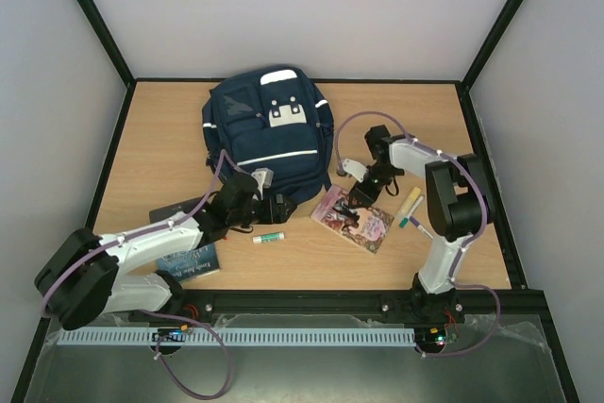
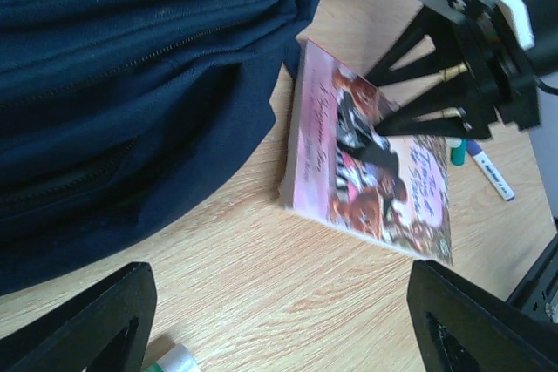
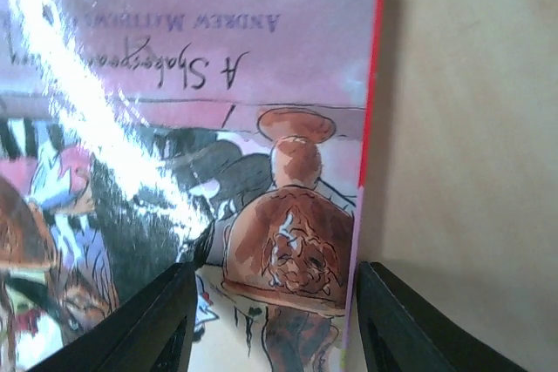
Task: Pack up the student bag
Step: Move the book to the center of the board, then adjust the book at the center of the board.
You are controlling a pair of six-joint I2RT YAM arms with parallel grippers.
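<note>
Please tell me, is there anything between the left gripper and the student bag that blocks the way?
Nothing visible does. The left gripper, open, is close to the student bag, with only bare table between. The glue stick lies nearer the arm bases; the pink book lies off to one side.

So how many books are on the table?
2 for sure: the pink book lies right of the student bag, below the right gripper; the blue book lies partly under the left arm. A dark flat thing beyond it may be a third.
</note>
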